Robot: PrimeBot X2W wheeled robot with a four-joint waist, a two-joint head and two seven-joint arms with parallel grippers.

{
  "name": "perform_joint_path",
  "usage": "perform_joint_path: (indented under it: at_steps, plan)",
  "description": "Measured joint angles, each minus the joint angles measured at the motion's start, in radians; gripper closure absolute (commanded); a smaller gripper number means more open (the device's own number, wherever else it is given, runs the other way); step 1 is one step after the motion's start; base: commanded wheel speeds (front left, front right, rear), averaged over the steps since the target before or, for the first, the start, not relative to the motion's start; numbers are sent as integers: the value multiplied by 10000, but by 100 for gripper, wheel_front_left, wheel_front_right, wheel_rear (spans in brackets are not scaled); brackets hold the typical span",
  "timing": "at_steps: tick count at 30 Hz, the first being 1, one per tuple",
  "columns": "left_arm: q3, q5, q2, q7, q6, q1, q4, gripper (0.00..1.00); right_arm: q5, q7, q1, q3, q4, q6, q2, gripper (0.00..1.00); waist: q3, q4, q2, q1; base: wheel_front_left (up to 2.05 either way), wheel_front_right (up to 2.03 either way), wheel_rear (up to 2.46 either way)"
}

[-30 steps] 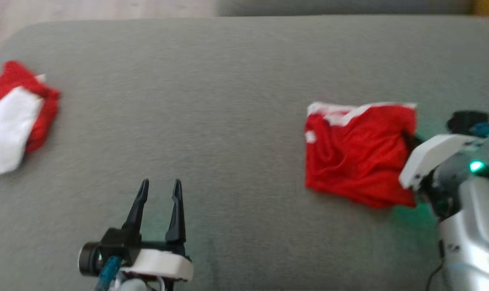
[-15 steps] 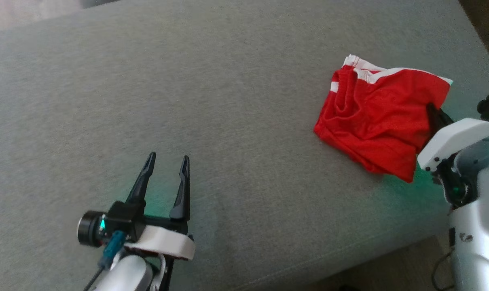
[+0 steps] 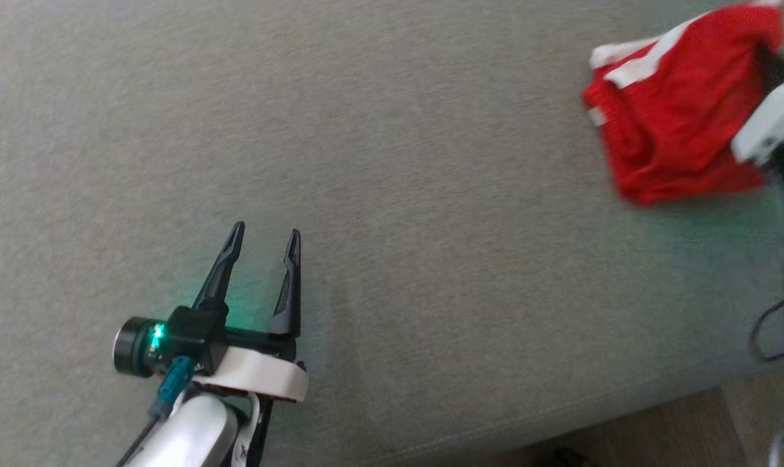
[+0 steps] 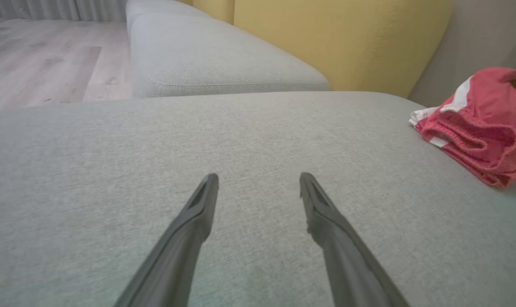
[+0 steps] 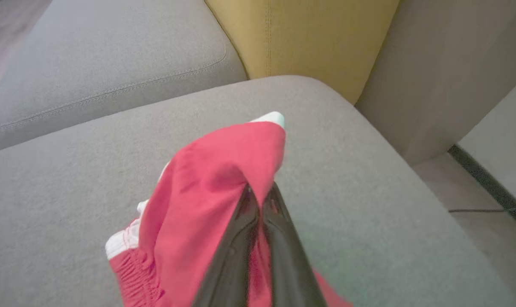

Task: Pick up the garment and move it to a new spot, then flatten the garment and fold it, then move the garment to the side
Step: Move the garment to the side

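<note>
Evidently limp and light, the red garment (image 3: 677, 110), far right, sags from the right gripper (image 5: 261, 189), clamped probably on its hem; the left gripper (image 3: 266, 229) has its fingers apart.

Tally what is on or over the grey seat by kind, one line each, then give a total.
Garments: 1, the red garment with white trim.
End effectors: 2, the left end effector open over bare cushion, the right end effector shut on the garment's edge.
Total: 3
</note>
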Motion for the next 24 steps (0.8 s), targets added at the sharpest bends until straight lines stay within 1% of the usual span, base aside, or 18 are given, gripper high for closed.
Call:
perform_joint_path:
  at_steps: [5,7,8,9,10,12,14,17,21,24]
  plan:
    - [29,107,125,56,111,-130,-270,0,-579,44,-1019,-303,644,0,-803,100,366,496,0,1,0,0,0]
    - [27,151,159,61,134,-133,-297,0,-809,-79,-1268,-489,959,0,-1032,100,530,653,0,1,0,0,0]
    - [27,151,159,61,134,-133,-297,0,-809,-79,-1268,-489,959,0,-1032,100,530,653,0,1,0,0,0]
    - [29,155,178,100,136,-133,-314,0,-974,-167,-1344,-625,1087,0,-1095,53,608,721,0,1,0,0,0]
    - [27,155,194,104,136,-133,-330,0,-1181,-236,-1409,-681,1244,0,-1164,0,682,782,0,1,0,0,0]
    - [23,157,196,105,138,-139,-360,0,-1601,-520,-1435,-790,1467,0,-1313,0,804,892,0,2,0,0,0]
    - [17,157,194,127,171,-142,-368,0,-1866,-884,-1444,-1009,1630,0,-1329,0,880,967,0,1,0,0,0]
    - [17,157,192,127,182,-147,-366,0,-2151,-1400,-1459,-953,1728,0,-1313,0,885,979,0,1,0,0,0]
    - [21,144,169,109,180,-176,-324,0,-2059,-1889,-1679,-405,1787,0,-1147,0,699,944,0,-1,0,0,0]
    - [40,73,121,-23,180,-176,-217,0,-1691,-2192,-1818,362,1684,0,-895,0,467,948,0,0,0,0,0]
